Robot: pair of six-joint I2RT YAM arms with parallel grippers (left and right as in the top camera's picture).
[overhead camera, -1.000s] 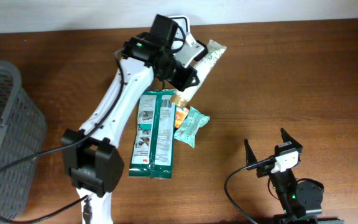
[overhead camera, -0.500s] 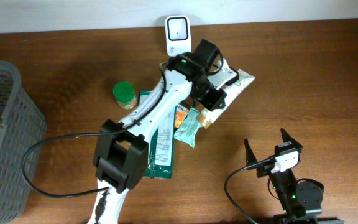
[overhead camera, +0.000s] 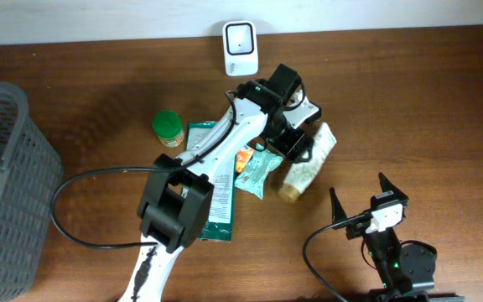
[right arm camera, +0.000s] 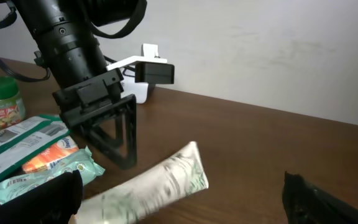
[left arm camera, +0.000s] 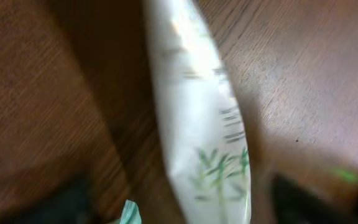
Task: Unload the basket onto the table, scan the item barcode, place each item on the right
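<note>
Wooden table (overhead camera: 443, 92) carries everything; grey basket (overhead camera: 7, 168) sits well off the left gripper's (overhead camera: 298, 144) far side, out of play. Big green-and-white flat pack (overhead camera: 212, 180) lies under the left forearm. The item I read as the one in hand, a white bamboo-print tube (overhead camera: 309, 164), is coming down onto the table right below the left fingers, not pinched; jaws spread, nothing between them. White scanner (overhead camera: 240, 38) stands behind that hand, apart. Teal snack packet (overhead camera: 258, 168) is just beside it. Right gripper (overhead camera: 359, 191) is parked near the tube, spread, empty. My read: put-down step; next I'd lift clear, pick the teal packet and turn its barcode to the scanner.
</note>
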